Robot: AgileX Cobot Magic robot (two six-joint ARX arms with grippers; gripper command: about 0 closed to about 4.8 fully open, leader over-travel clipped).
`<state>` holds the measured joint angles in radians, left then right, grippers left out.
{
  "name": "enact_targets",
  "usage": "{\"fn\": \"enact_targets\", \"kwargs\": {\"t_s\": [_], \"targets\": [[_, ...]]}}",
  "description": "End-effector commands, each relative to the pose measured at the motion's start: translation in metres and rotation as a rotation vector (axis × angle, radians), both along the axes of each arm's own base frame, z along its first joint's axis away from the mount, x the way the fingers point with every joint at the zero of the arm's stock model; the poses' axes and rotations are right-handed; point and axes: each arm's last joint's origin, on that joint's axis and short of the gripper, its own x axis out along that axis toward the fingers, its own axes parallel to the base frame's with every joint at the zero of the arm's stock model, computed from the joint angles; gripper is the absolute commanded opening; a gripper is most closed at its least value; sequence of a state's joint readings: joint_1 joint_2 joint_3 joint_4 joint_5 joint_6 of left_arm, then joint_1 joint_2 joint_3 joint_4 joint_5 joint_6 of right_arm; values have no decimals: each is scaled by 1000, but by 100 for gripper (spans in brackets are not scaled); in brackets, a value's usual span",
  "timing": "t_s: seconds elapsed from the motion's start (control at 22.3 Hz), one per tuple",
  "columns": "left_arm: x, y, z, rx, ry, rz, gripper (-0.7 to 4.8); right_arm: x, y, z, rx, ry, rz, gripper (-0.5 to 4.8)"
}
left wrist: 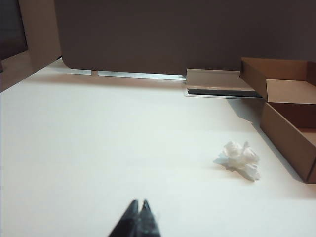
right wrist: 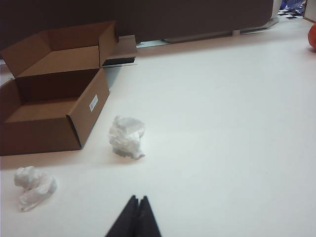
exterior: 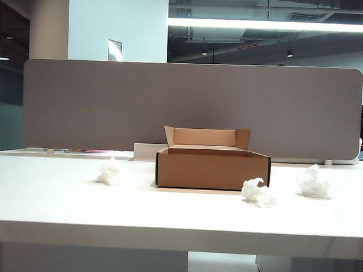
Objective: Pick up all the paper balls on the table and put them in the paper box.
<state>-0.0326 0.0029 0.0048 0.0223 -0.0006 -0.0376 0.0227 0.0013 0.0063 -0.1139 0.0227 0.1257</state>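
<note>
both grippers, left [left wrist: 138,204] and right [right wrist: 138,199], fully closed, empty, low in wrist views; three paper balls [exterior: 109,172] on table [exterior: 46,196] beside box [exterior: 212,167], centre frame; you risk pushing light wads away unless jaws open first

White table [exterior: 58,203] bearing an open paper box [exterior: 212,168] and three scattered paper balls [exterior: 258,193].

We face the table [exterior: 178,214] low from its front edge, looking level at the box [exterior: 211,167] and divider [exterior: 189,106]. Our wrist cameras hover above that edge, angled toward the divider; all three share the box.
</note>
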Motion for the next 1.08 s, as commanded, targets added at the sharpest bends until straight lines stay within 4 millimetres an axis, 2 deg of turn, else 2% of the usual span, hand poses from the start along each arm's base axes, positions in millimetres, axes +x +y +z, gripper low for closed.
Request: {"fn": "enact_targets", "kwargs": {"t_s": [0.04, 0.9, 1.08], "targets": [[0, 0, 2, 3, -11, -1, -6, 0, 0, -1, -3, -8, 0, -1], [0, 0, 3, -2, -24, 14, -6, 0, 0, -1, 6, -3, 0, -1], [0, 0, 4, -1, -34, 14, -6, 0, 3, 7, 14, -53, 83, -2]]}}
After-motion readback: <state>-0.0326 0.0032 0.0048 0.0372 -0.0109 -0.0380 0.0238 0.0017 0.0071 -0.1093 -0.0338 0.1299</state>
